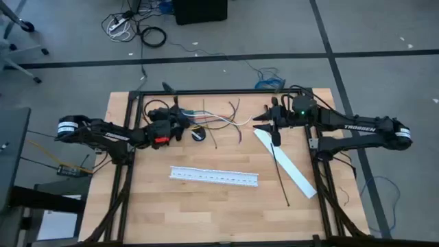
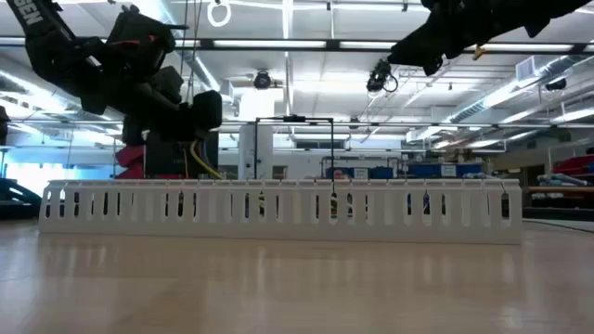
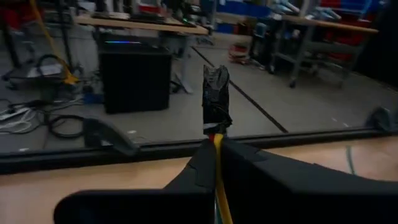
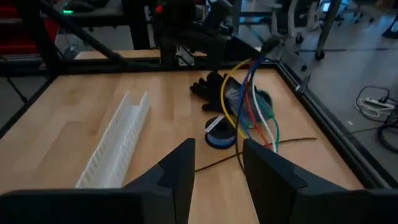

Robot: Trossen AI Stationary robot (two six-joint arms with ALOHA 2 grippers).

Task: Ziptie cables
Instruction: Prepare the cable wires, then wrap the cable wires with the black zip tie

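Two dark arms reach in over the light wooden table point(image 1: 137, 206) from opposite sides, both at its far part beyond the long white slotted plastic channel point(image 1: 214, 176) that lies across the middle. The left gripper point(image 1: 180, 123) sits beyond the channel's left end, its fingers point(image 3: 205, 168) clenched on the cables point(image 1: 219, 122), a small bunch of thin loose wires in white, yellow, blue and green; a yellow wire runs out between the closed fingers in the left wrist view. The rest of the bunch trails away from that gripper toward the right arm, lying beyond the channel's middle. A small round blue-and-white roll point(image 4: 219, 133) rests on the wood just past the channel, near the wires. The right gripper point(image 1: 263, 123) hovers beyond the channel's right end, released, its fingers point(image 4: 179, 167) parted and holding nothing. The ziptie point(image 1: 281, 175), a very thin straight black plastic strap, lies across a flat white strip point(image 1: 288, 167) just off the channel's right end.
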